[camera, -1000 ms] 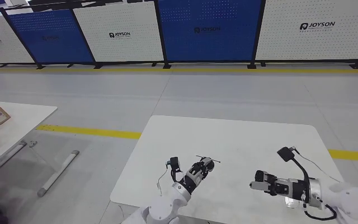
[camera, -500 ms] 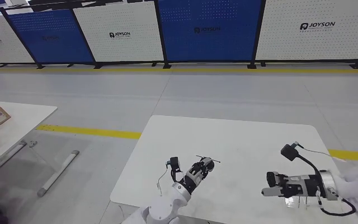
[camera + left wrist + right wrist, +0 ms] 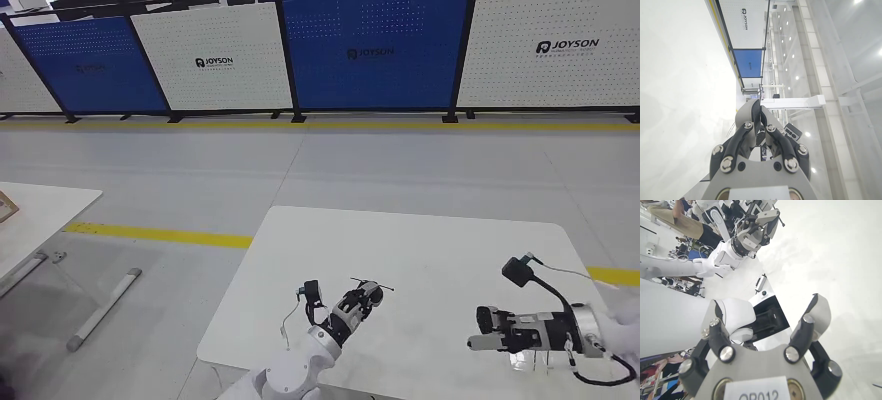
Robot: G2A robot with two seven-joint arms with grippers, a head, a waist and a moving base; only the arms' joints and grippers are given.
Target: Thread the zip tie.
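A thin black zip tie is pinched crosswise in my left gripper, which is shut on it above the near middle of the white table. In the left wrist view the zip tie sticks out as a narrow strip past the closed fingertips of the left gripper. From the right wrist view the left gripper is seen farther off, with the zip tie's small head poking out to one side. My right gripper hovers over the table's near right part, open and holding nothing, its fingers spread wide.
A second white table stands to the left across a strip of floor. Blue and white pegboard panels line the back, behind a yellow floor line. A thin dark strip lies on the table near my right gripper.
My right arm drew back to the right and slightly nearer the table's front edge, then held still. The left gripper and zip tie have not moved.
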